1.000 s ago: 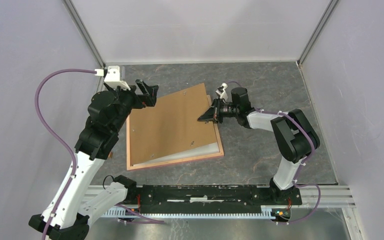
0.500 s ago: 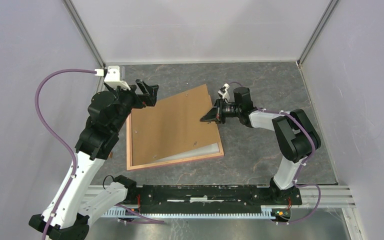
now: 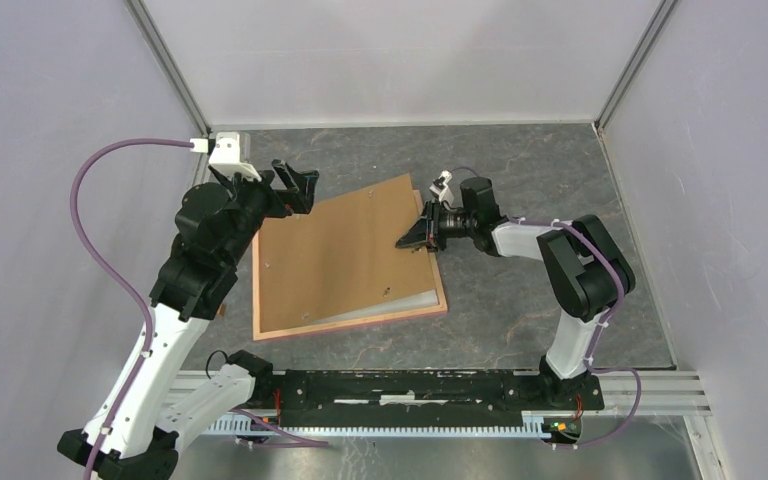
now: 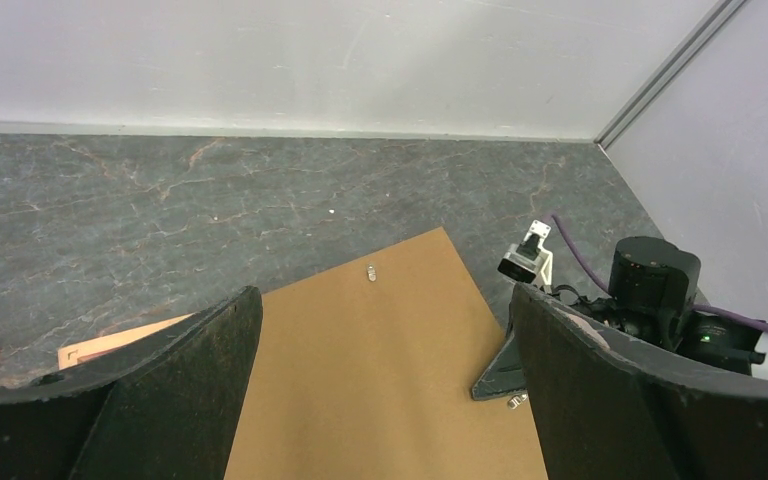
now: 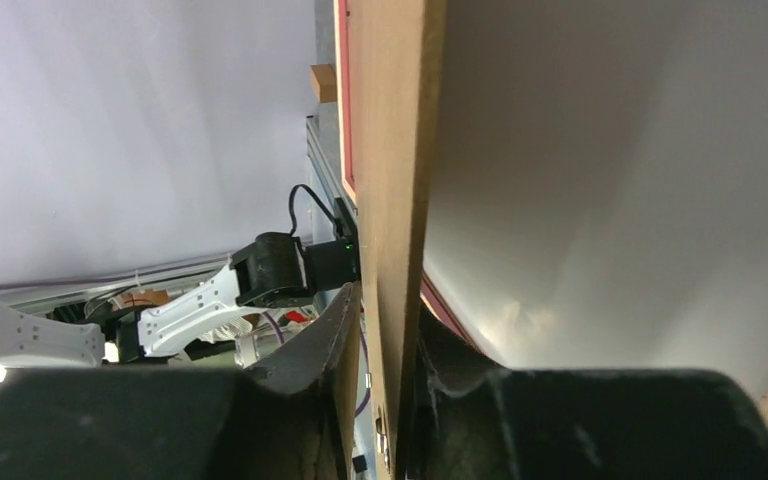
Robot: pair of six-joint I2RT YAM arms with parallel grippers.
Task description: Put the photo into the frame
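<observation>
Board has sunk slightly toward frame, nearing closure; right tool straddles its edge, grip unclear; left tool open.

Raised left arm, jaws wide apart; outstretched right arm, jaws close together.

The frame, with thin salmon-orange rails, lies flat in the middle of the table, skewed to its edges. The photo shows only as a pale strip inside the near rail, picture side hidden.
</observation>
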